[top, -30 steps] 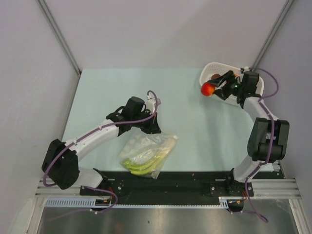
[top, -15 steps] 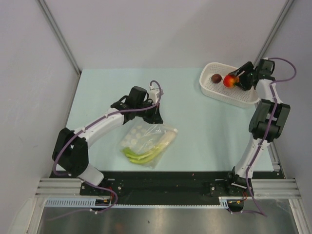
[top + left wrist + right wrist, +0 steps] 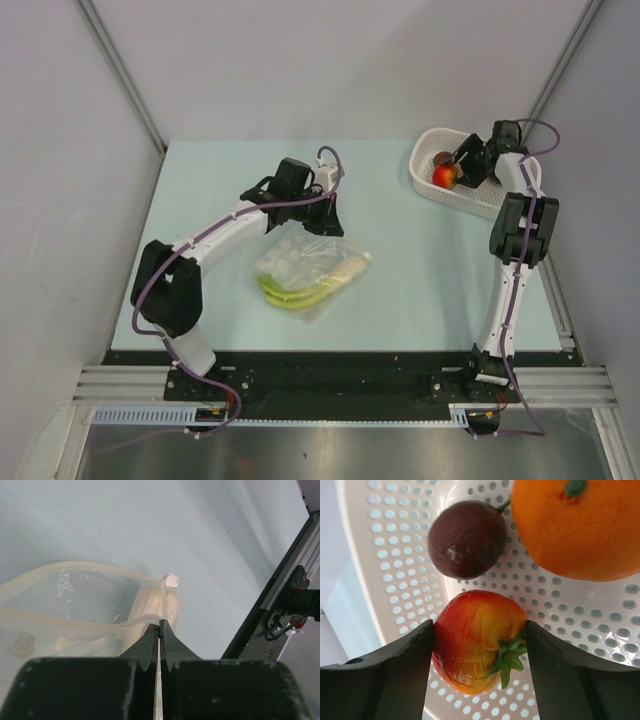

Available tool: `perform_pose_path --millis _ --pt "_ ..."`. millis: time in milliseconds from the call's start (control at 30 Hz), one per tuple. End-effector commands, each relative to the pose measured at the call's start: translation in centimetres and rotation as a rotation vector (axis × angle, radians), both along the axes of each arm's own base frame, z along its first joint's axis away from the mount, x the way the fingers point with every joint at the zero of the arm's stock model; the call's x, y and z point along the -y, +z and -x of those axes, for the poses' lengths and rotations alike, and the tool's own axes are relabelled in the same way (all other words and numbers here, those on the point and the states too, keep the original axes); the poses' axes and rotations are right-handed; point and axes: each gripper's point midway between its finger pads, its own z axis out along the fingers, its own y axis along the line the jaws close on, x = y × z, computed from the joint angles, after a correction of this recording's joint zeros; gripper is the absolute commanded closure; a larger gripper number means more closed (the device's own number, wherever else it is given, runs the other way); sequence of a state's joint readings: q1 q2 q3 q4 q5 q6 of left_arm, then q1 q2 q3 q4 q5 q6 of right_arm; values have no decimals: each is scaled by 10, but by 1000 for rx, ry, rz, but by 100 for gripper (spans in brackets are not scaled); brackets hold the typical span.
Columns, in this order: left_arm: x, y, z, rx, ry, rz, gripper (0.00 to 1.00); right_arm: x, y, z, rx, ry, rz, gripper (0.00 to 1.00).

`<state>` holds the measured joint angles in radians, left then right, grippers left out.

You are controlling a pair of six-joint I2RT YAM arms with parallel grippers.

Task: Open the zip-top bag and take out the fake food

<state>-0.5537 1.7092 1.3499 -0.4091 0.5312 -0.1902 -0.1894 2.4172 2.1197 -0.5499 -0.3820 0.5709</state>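
Right gripper [image 3: 480, 645] clamps the red tomato [image 3: 475, 647] from both sides, its dark pads touching the fruit's flanks, and holds it low inside the white perforated basket [image 3: 385, 545], just beside a dark purple lump [image 3: 466, 539] and the orange ball [image 3: 580, 525]. That spot suggests the basket is where emptied pieces are collected, so this one looks ready to be let go; whether it already rests on the basket floor cannot be told. Across the table [image 3: 420, 270], the left gripper [image 3: 159, 625] has its fingertips pressed together on the upper lip of the zip-top bag [image 3: 310, 270], likely pinching one side of the mouth so that it gapes and the pouch does not slide while the other arm works. The bag is held up by its mouth near the middle of the near edge, with the green stalks [image 3: 285, 296] and a pale beige piece [image 3: 345, 268] inside it, so the job seems only partly finished.
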Motion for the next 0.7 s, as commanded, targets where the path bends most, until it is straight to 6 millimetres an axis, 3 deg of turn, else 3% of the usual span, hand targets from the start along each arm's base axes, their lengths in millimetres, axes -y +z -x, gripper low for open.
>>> perform_pose_path --millis 0,133,267,333,467,533,667 --pt "10 25 -8 48 -33 57 100 -2 14 -4 23 26 12 31" --pt "10 24 -1 24 -36 67 100 -8 19 2 4 39 13 11" --pt "5 25 10 12 -34 82 100 -10 26 13 -41 51 24 0" --pt "4 25 14 1 -35 85 100 -7 31 22 -63 40 58 0" --pt "0 31 22 -3 -42 89 100 -1 66 47 -50 14 145 0" --pt "-1 34 27 -3 -53 91 100 0 73 59 -59 11 186 0" --pt "-4 37 37 3 -82 103 100 -17 95 92 -47 68 232 0"
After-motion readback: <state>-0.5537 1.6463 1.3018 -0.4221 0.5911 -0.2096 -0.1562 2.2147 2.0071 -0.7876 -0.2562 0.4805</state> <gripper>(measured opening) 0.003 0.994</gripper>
